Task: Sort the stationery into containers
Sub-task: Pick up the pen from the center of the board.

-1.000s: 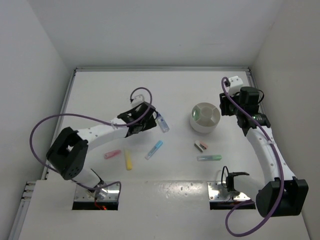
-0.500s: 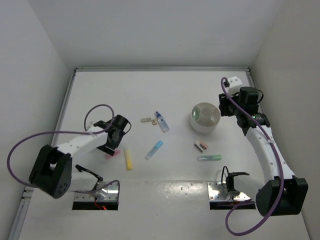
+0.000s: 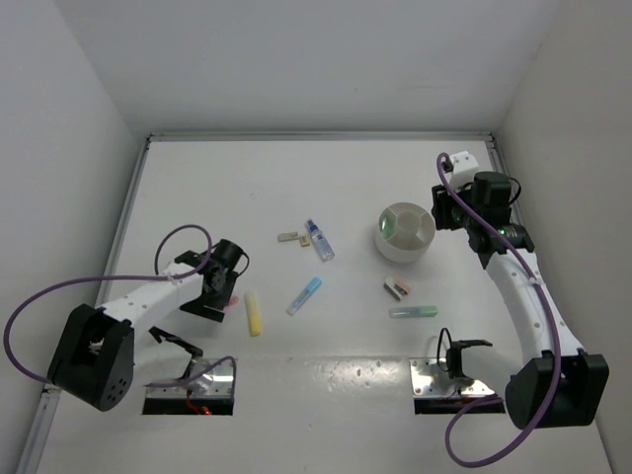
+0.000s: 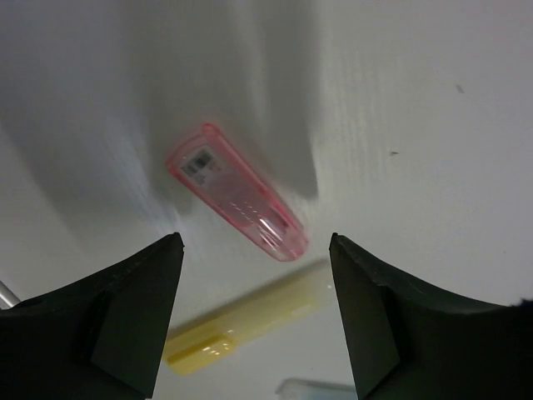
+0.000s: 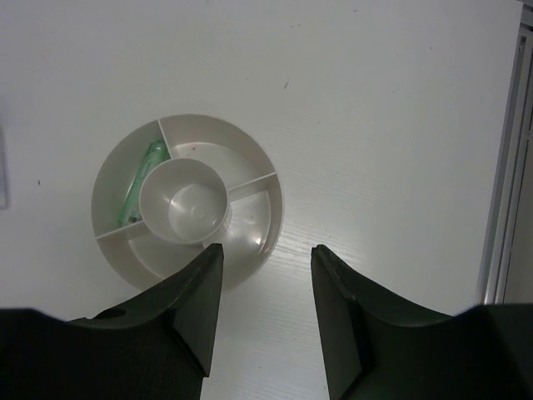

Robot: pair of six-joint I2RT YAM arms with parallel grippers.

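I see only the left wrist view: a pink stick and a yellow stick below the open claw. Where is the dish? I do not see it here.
Observer: The dish stands on the right arm's side of the table, close to the right claw.
Operator: Is something inside it already?
Observer: Yes, one green stick lies in an outer compartment.
Operator: And does the right claw hold something?
Observer: No, it is open and empty.

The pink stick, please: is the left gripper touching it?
Apart. The left wrist view shows bare table between the pink stick and both fingers of the open left gripper.
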